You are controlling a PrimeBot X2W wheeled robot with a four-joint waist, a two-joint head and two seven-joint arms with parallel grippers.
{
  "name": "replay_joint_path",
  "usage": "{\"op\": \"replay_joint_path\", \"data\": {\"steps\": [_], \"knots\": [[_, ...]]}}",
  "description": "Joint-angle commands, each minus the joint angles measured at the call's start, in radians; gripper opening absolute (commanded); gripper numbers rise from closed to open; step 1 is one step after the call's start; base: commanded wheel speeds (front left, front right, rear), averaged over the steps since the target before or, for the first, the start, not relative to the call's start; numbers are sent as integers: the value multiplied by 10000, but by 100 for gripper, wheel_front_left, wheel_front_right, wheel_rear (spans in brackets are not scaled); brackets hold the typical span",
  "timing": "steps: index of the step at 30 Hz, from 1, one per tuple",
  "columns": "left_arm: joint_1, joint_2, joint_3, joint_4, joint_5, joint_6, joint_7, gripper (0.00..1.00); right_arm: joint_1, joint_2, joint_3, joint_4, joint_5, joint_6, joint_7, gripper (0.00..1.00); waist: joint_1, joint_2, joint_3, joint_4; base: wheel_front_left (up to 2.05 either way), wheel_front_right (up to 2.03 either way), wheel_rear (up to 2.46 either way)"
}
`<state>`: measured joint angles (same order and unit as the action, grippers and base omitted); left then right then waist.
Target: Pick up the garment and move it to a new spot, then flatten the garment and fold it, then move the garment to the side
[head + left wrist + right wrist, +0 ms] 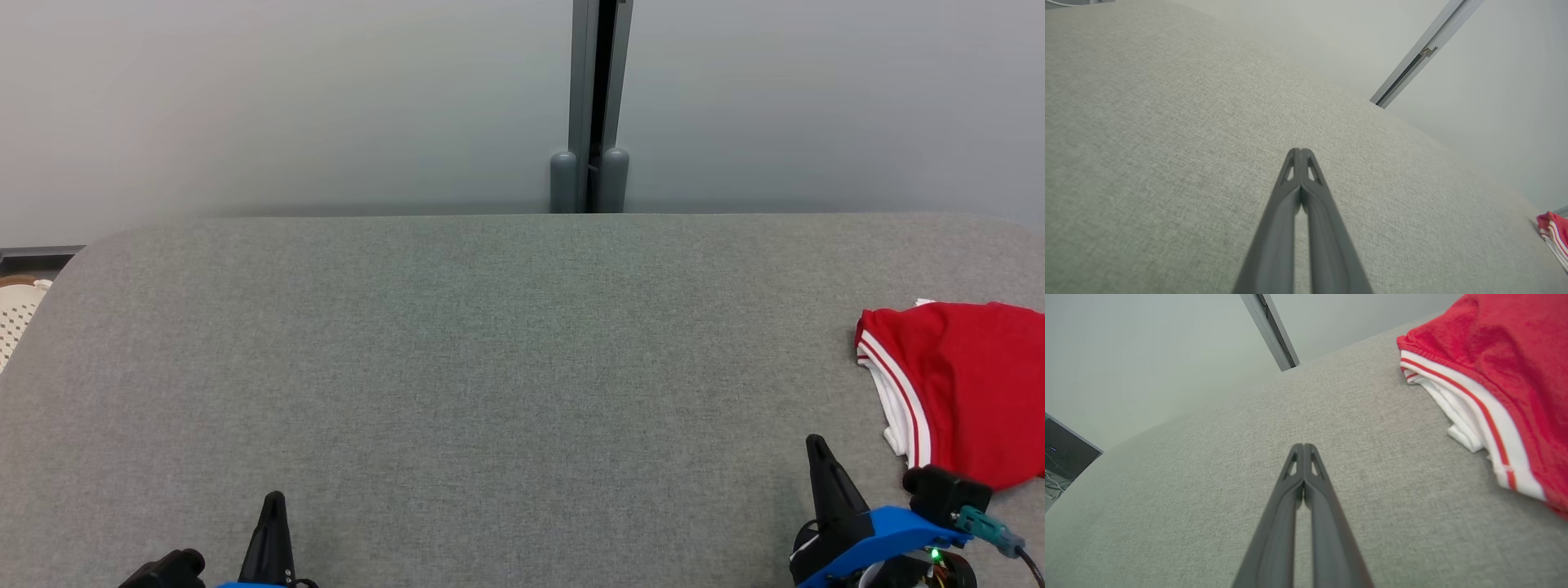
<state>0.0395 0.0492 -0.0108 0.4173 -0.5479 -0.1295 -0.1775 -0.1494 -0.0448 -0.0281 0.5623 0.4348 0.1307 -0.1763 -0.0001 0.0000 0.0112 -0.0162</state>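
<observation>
A red garment with white striped trim lies bunched at the right edge of the grey fabric surface. It fills the upper right of the right wrist view as the garment, and a sliver of the garment shows at the far right of the left wrist view. My right gripper sits at the lower right, just left of the garment and apart from it, fingers pressed together and empty, as the gripper confirms. My left gripper rests at the lower left, also shut and empty.
A pale wall with a grey vertical post runs behind the surface's far edge. A white perforated basket shows beyond the left edge. Bare grey fabric stretches between the two grippers and up to the far edge.
</observation>
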Motion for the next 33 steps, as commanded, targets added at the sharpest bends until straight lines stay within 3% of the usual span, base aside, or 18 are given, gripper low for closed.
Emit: {"op": "replay_joint_path", "data": {"steps": [1, 33], "knots": [[-297, 11, 71, -206, -270, -3, 45, 0, -24, -32, -37, -241, 330, 0, 55, 0, 1, 0, 0, 3, 0, 0, 0], [-826, 13, 563, -854, -4514, -9, 1230, 0, 171, -51, -371, -1484, 5012, 1, 1222, 0, 1, 0, -24, 50, 0, 0, 0]]}}
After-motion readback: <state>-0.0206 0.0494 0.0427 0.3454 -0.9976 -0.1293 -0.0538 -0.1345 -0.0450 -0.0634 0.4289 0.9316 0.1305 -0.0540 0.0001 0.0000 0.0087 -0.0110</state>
